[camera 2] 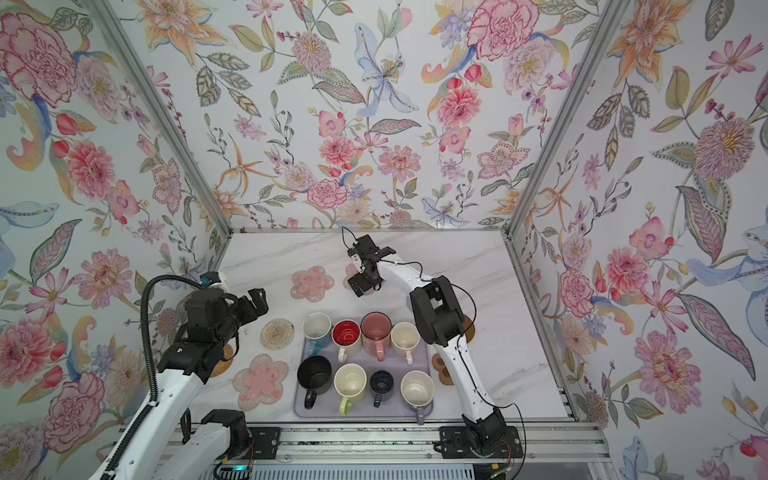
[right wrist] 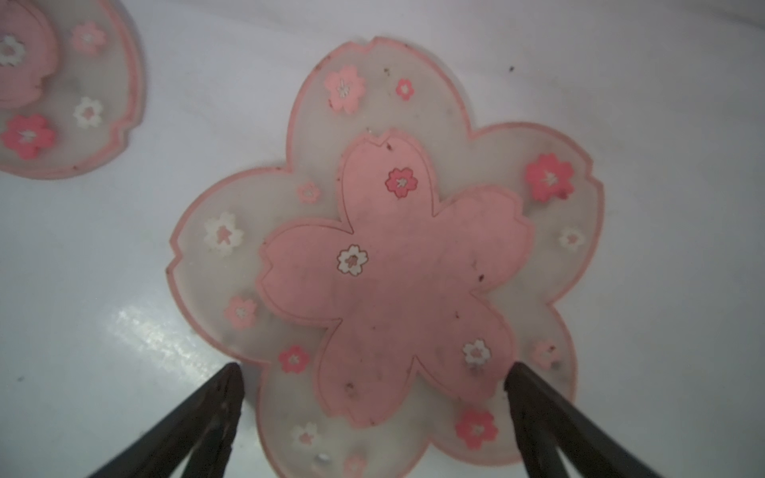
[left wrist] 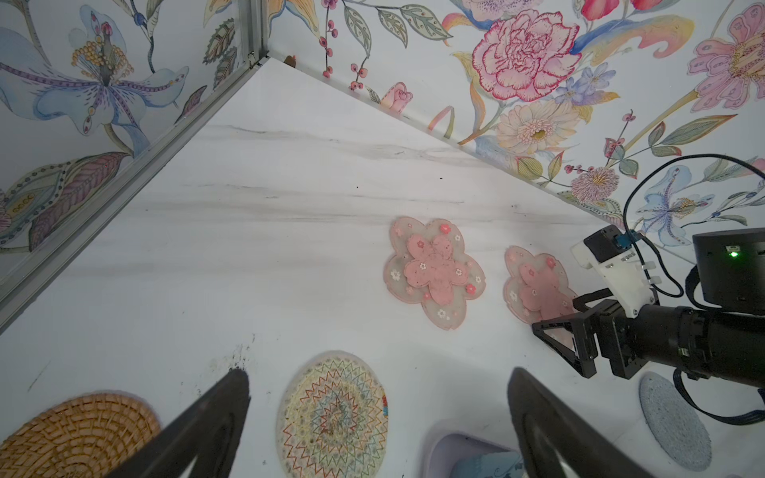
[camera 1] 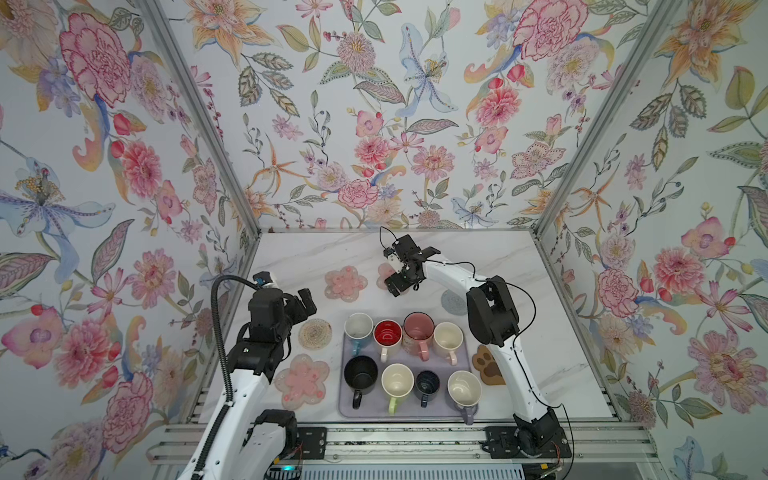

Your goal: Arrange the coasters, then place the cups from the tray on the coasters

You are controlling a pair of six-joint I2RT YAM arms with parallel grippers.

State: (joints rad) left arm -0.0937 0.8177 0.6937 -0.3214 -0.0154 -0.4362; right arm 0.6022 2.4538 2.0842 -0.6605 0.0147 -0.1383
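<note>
We find the lavender tray (camera 1: 345,410) at the front middle of the tabletop (camera 1: 519,266), and all eight of its mugs stand upright on it in two rows of four. At the back are the light blue cup (camera 1: 358,326), red-inside cup (camera 1: 387,333), pink cup (camera 1: 419,326) and cream-pink cup (camera 1: 448,336). In front are the black cup (camera 1: 360,371), cream-green cup (camera 1: 397,379), navy cup (camera 1: 427,382) and lavender cup (camera 1: 464,387). Left of the tray lie the beige woven coaster (camera 1: 315,333), the near flower coaster (camera 1: 302,380) and the tan woven coaster (left wrist: 78,434). Beyond the tray lie the far flower coaster (camera 1: 345,282) and, just beside it, the middle flower coaster (right wrist: 389,265). The right jaws hang over this one, spread wide and holding nothing. To the tray's right we see the grey-blue coaster (camera 1: 454,302), the paw-print coaster (camera 1: 487,365) and the brown disc (camera 2: 468,328), partly behind the right arm (camera 1: 451,275). The left jaws are likewise spread and empty, and the beige woven coaster shows between them in the left wrist view.
</note>
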